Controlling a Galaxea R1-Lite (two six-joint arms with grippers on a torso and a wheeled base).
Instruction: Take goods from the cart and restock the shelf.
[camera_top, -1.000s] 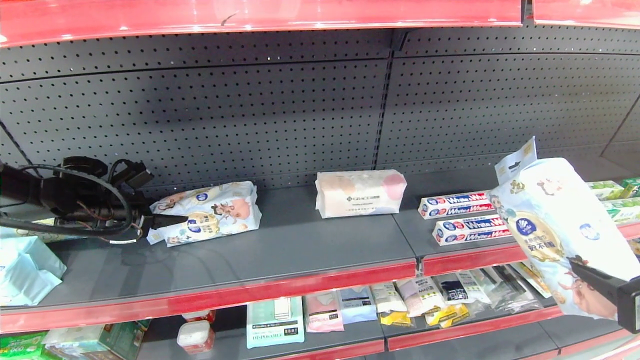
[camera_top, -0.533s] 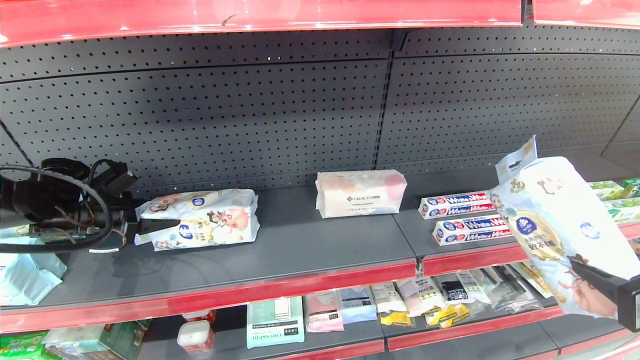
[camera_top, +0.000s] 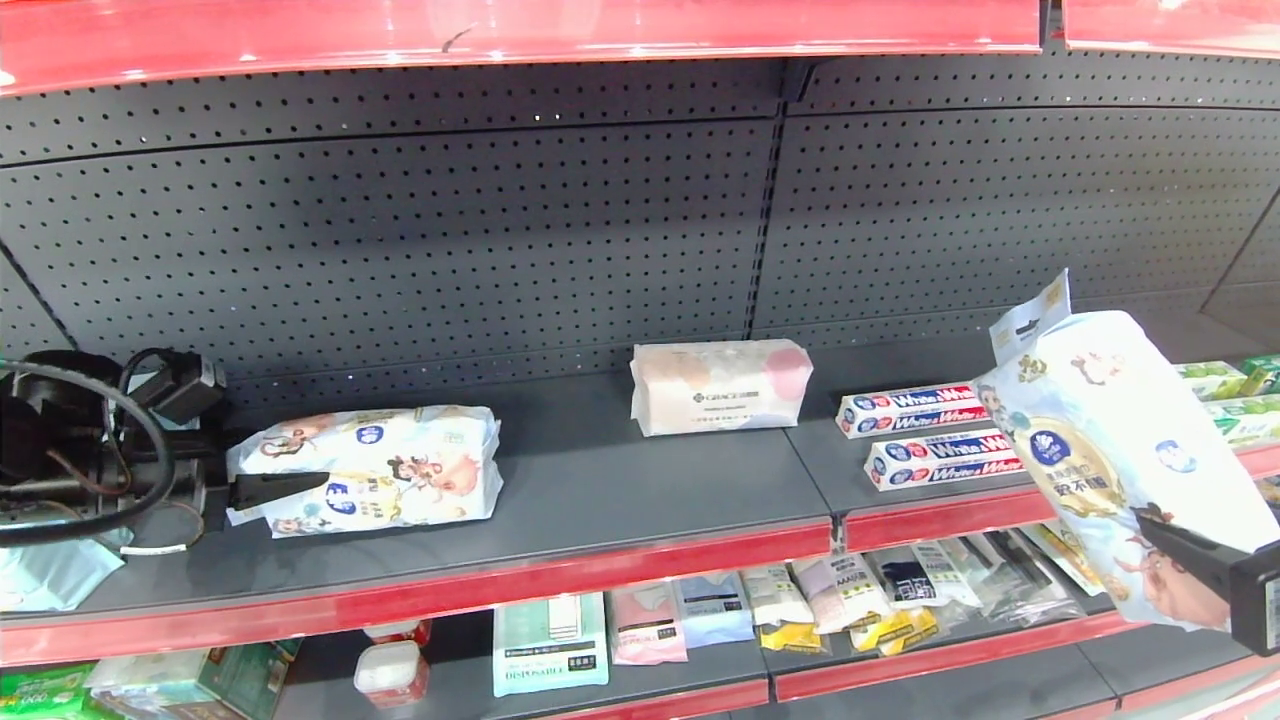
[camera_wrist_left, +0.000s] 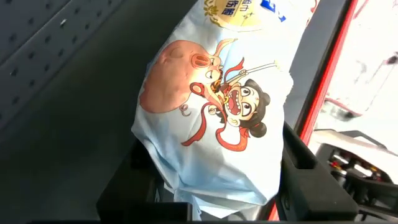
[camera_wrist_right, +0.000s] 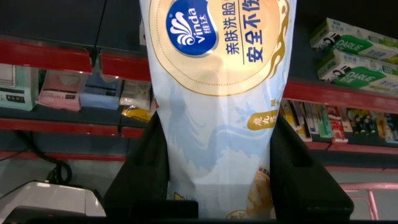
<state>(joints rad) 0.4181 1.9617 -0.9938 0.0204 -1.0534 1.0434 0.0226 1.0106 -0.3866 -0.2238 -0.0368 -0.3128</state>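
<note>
1. Shelf (camera_top: 600, 490): grey board with a red front edge and a perforated back wall (camera_top: 450, 230).
2. Left gripper (camera_top: 262, 487) (camera_wrist_left: 217, 180): at the shelf's left end, low over the board. Its fingers (camera_wrist_left: 305, 177) sit on either side of the printed pack and are pressed against it, pinching the pack's left end.
3. Printed pack (camera_top: 380, 465) (camera_wrist_left: 211, 106): soft white pack with cartoon figures. It lies lengthwise on the left part of the shelf, nearer the front edge than the back wall, and well apart from the tissue pack.
4. Right gripper (camera_top: 1180, 560) (camera_wrist_right: 221, 168): in front of the shelf's right section, below the level of the board. Its fingers (camera_wrist_right: 292, 162) are clamped on the lower end of the tall bag.
5. Tall bag (camera_top: 1100, 440) (camera_wrist_right: 217, 81): white bag with a gold round label, held in the air and tilted, with its top leaning towards the shelf. In the head view it overlaps the right ends of the toothpaste boxes.
6. Tissue pack (camera_top: 720, 385): pink and white, lying at mid-shelf close to the back wall.
7. Toothpaste boxes (camera_top: 915, 408): two of them, lying side by side just right of the tissue pack.
8. Green boxes (camera_top: 1225, 385): at the far right of the shelf.
9. Pale bag (camera_top: 50, 580): at the shelf's far left edge, under the left arm.
10. Small packets (camera_top: 550, 640): in a row on the shelf below.
</note>
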